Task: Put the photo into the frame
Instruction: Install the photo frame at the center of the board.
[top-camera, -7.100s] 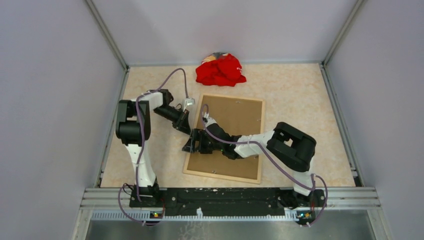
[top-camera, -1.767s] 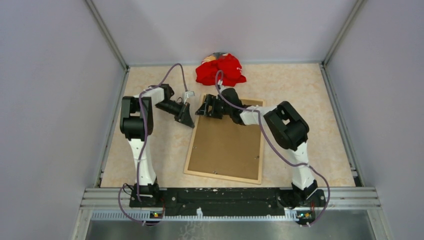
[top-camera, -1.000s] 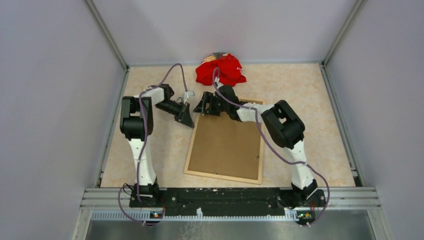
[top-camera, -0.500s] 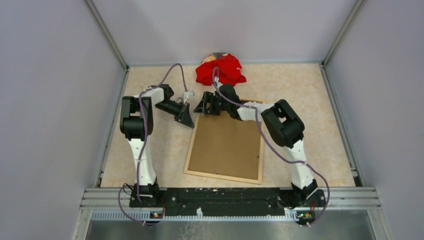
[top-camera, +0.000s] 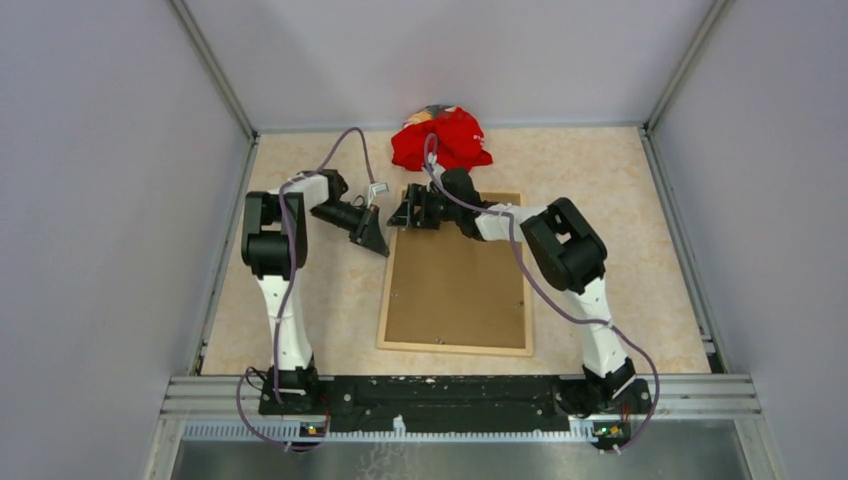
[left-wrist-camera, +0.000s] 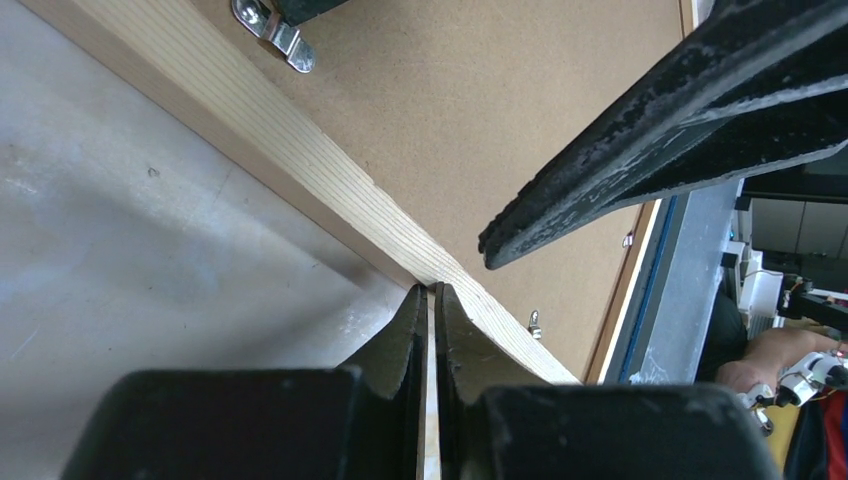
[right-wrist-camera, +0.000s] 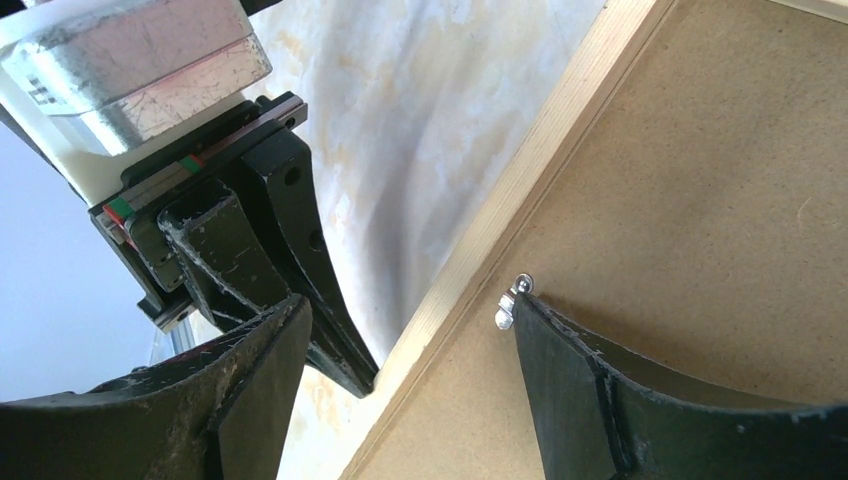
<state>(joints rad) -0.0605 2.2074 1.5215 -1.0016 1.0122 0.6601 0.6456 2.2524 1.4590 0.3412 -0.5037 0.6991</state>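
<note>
In the top view you see the frame (top-camera: 455, 348) lying face down in the middle of the bench (top-camera: 600, 200), with its brown backing board (top-camera: 455, 280) upward. A red cloth (top-camera: 441, 140) lies just beyond its far edge. In the left wrist view the left end effector (left-wrist-camera: 430, 290) has its fingers (left-wrist-camera: 400, 330) pressed together, and the tips are against the outer side of the wooden rim. In the right wrist view the right end effector (right-wrist-camera: 408, 303) is spread across this same rim. One finger is over the bench and the other is over the board, beside a small metal tab (right-wrist-camera: 513, 300).
</note>
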